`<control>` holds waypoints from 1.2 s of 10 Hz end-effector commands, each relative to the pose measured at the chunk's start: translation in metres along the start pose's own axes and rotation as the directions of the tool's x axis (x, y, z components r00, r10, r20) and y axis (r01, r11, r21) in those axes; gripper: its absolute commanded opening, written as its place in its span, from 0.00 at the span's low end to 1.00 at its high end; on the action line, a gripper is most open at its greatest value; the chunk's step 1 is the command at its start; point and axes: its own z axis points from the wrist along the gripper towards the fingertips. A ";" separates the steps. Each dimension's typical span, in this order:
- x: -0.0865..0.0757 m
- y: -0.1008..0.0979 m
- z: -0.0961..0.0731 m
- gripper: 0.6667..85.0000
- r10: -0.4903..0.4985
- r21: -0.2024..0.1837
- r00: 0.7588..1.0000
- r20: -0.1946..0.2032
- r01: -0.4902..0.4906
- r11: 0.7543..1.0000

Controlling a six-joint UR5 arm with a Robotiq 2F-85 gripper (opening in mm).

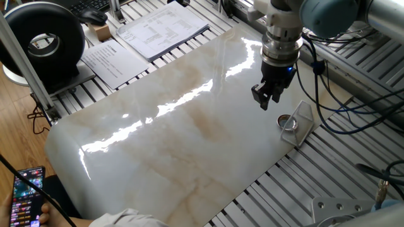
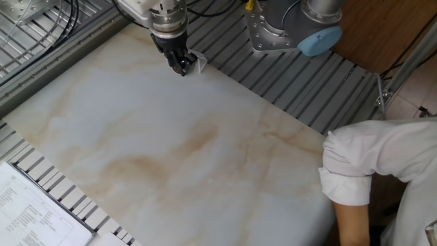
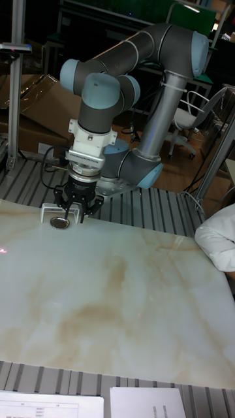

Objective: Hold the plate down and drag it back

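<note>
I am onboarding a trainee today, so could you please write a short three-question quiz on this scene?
1. True or false: the gripper is pressing on the plate.
2. The plate lies beside: A) a clear plastic piece, B) a phone, C) the papers.
3. Fill in: the plate rests on the ___ slab.

Key: 1 false, it hangs apart from it; 2 A; 3 marble.

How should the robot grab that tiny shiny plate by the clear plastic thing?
Probably by pinching. The plate lies flat and thin on the marble slab, with the clear plastic piece close behind it, but its raised rim can be pinched. Best for the gripper to come straight down and close its fingers on the rim.
</note>
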 end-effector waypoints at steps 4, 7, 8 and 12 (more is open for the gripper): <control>-0.004 -0.005 0.017 0.54 -0.012 0.020 1.000 -0.001 0.012 1.000; 0.000 -0.003 0.037 0.54 -0.022 0.014 1.000 0.020 0.022 1.000; 0.000 -0.006 0.032 0.54 -0.017 0.024 1.000 0.017 0.016 1.000; 0.014 -0.002 0.035 0.54 -0.032 0.010 0.999 -0.034 0.032 0.999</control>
